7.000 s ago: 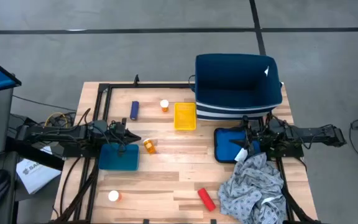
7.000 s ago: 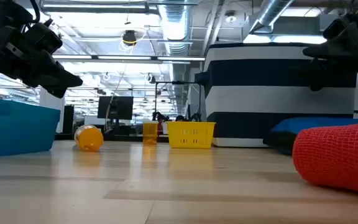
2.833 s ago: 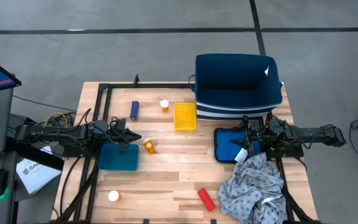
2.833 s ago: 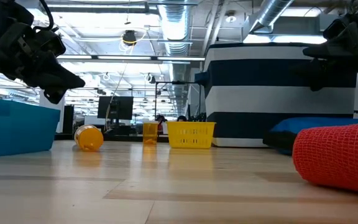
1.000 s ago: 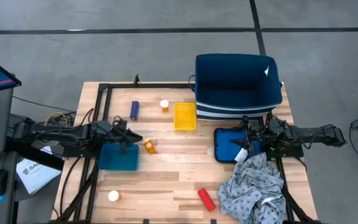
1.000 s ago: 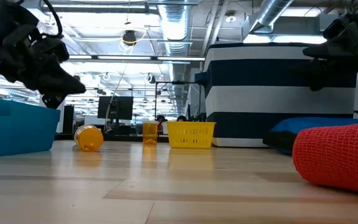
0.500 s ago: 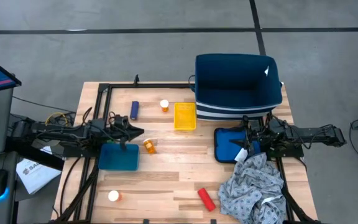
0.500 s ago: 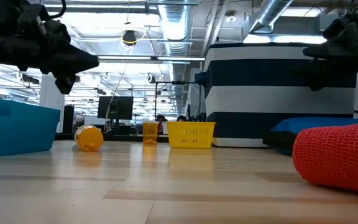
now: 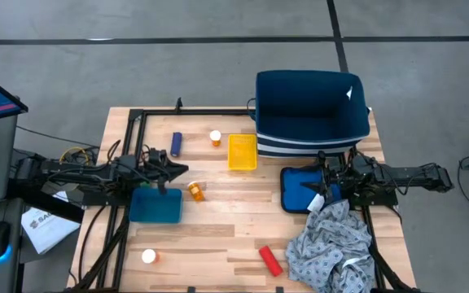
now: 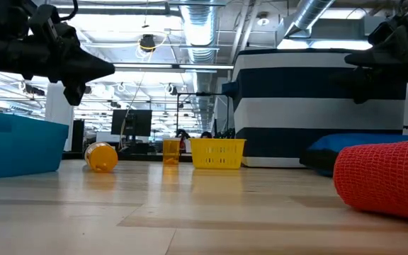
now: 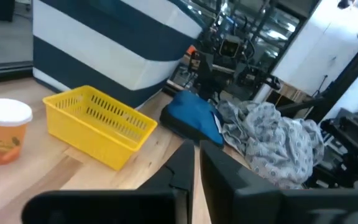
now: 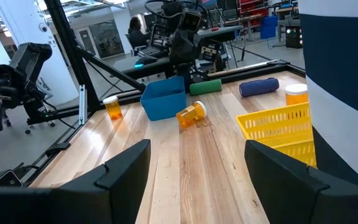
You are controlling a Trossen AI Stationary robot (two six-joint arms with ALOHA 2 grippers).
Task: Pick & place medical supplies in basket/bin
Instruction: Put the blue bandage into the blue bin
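Note:
Three orange pill bottles with white caps are on the wooden table: one lies on its side (image 9: 195,191), one stands near the far edge (image 9: 216,137), one stands at the near left (image 9: 148,257). A blue cylinder (image 9: 177,144) lies at the far left and a red cylinder (image 9: 269,260) near the front edge. The grey patterned cloth (image 9: 332,244) is heaped at the near right. A small yellow basket (image 9: 242,152) stands beside the big blue striped bin (image 9: 312,114). My left gripper (image 9: 181,169) hovers shut above the left tray, pointing level. My right gripper (image 12: 194,180) waits open over the right tray.
A blue tray (image 9: 155,205) sits under my left arm, and a darker blue one (image 9: 300,191) under my right arm. A black frame (image 9: 137,114) runs along the table's far left corner. Bare wood lies between the trays and toward the front edge.
My left gripper has tipped up from slanting downward to level and has risen a little above the left tray. Its tip now reaches slightly farther toward the table's middle. Nothing on the table has moved.

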